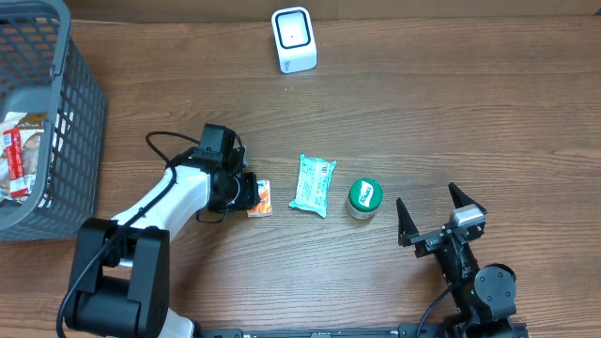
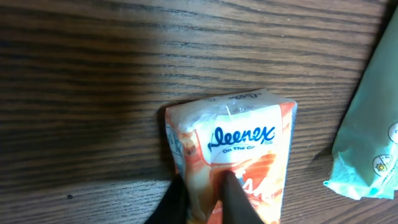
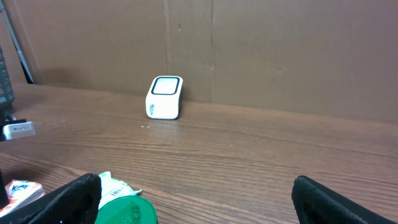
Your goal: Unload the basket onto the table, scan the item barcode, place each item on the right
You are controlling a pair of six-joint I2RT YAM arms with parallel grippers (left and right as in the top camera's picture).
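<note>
orange tissue pack (image 2: 249,149) — left claw (image 2: 205,191) pinching its edge

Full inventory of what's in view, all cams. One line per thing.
scanner: 1, white, far side of table, centre
basket: 1, grey mesh, far left
packets in basket: red and white, exact count unclear
Kleenex pack: 1, orange and white, on table left of centre
flat packet: 1, pale teal, centre, just right of Kleenex pack
round container: 1, green lid, right of flat packet
table: 1, brown wood
cardboard wall: brown, behind scanner
left gripper: black, shut on Kleenex pack
right gripper: black, open, near right, holding nothing
</note>
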